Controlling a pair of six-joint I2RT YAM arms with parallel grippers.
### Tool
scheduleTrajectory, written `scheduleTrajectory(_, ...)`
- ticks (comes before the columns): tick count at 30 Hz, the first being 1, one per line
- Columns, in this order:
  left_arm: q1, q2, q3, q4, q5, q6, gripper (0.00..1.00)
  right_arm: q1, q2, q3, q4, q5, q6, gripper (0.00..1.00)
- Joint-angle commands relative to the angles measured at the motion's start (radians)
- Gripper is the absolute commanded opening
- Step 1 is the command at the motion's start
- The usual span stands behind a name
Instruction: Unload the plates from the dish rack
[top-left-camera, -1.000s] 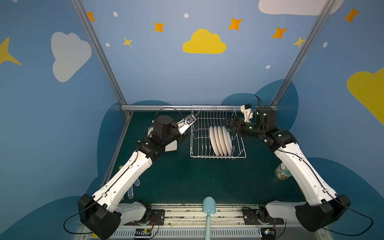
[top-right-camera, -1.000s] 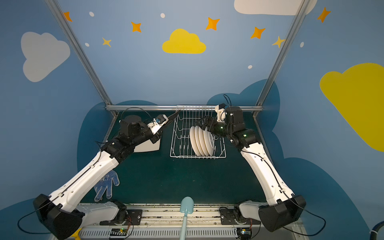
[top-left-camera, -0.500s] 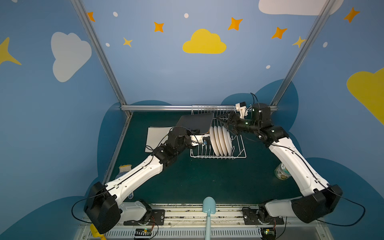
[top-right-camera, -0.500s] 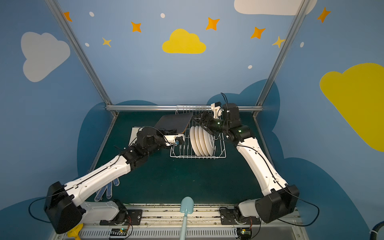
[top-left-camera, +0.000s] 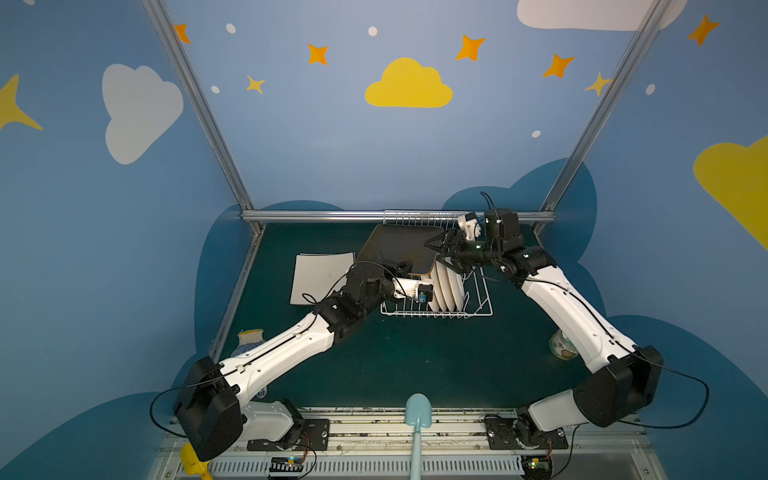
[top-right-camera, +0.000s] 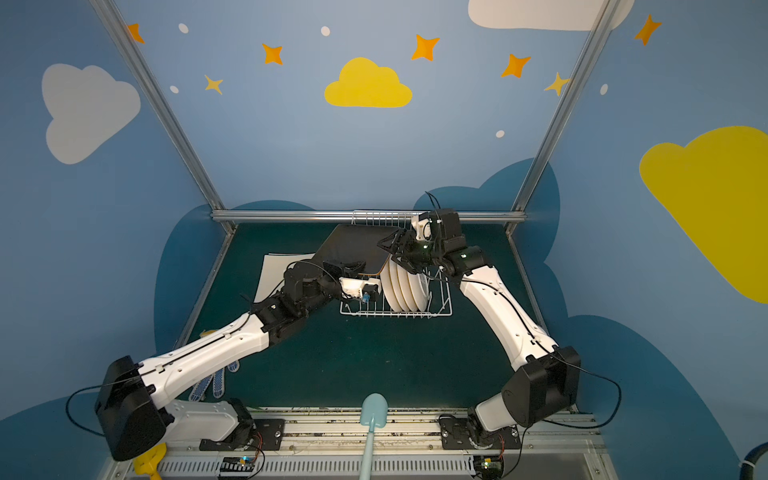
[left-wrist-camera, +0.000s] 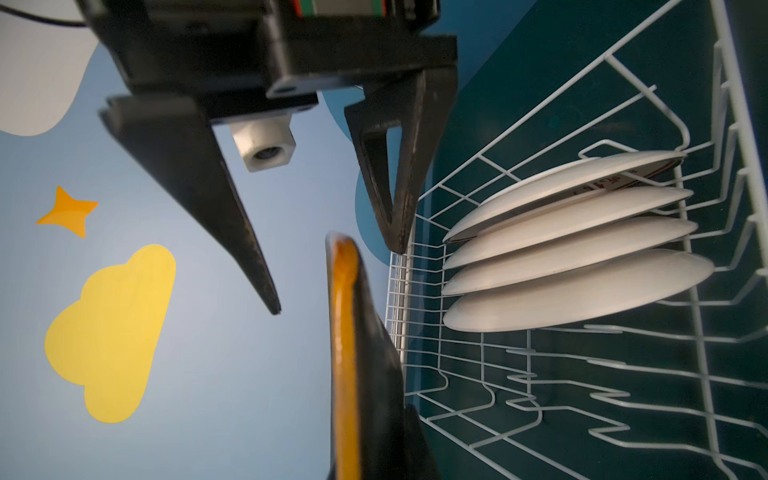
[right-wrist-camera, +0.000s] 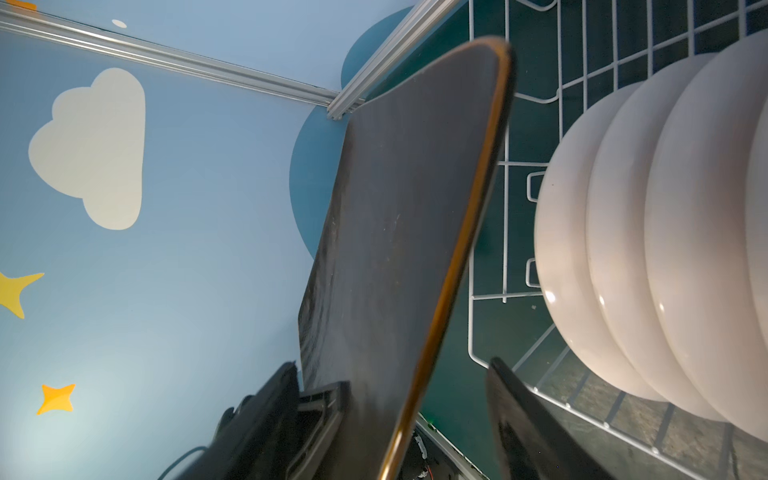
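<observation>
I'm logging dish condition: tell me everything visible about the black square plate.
The black plate is square with rounded corners, dark and slightly scuffed, edged by a thin amber rim; it looks like glazed ceramic. It is lifted and tilted above the left part of the dish rack, apart from the round white plates. The left gripper is shut on its near edge; the right gripper straddles its right edge with open jaws.

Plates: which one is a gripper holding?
The black square plate in the left gripper; the round white plates stand in the dish rack, the cream plate lies flat.
</observation>
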Motion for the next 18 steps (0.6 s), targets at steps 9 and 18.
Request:
scheduleTrajectory(9,-0.016,-0.029,0.048,0.197,-0.013,0.052,0.03,0.051,0.027,-0.021,0.115,0.097,0.121,0.5)
scheduleTrajectory(18,-0.018,-0.037,0.049,0.195,-0.011,0.056,0.03,0.073,0.051,-0.029,0.129,0.107,0.151,0.42)
